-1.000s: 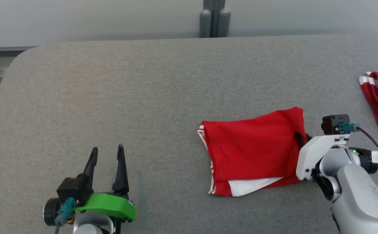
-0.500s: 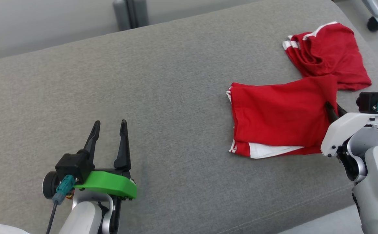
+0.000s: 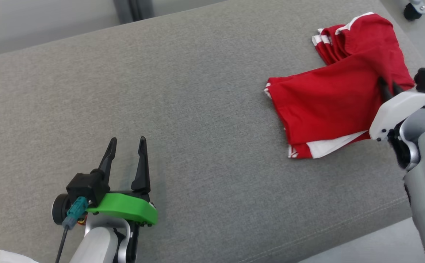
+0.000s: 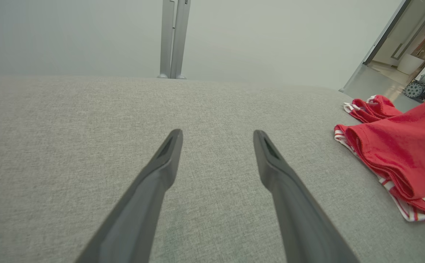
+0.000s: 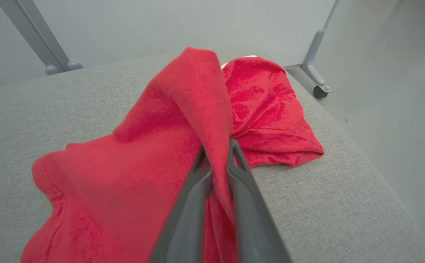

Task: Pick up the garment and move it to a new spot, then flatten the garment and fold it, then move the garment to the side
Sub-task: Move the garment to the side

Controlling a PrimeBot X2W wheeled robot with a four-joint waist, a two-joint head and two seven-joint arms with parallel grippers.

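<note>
Garment (image 3: 325,102) red, folded, white trim at near edge, right side of surface (image 3: 198,109); my right gripper (image 3: 387,86) pinches its raised corner. Left gripper (image 3: 126,140) open, empty. Second red garment (image 3: 362,33) partly hidden behind.

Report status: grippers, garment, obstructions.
Left gripper open, empty. Right gripper shut on folded garment, edge lifted. Second red garment close beyond, contact unclear.

The left gripper (image 4: 217,136), fingers spread wide, points across the grey cushion (image 4: 70,128); to its right lies the folded red garment (image 4: 406,153) (a crumpled red heap (image 4: 375,109) just beyond).
</note>
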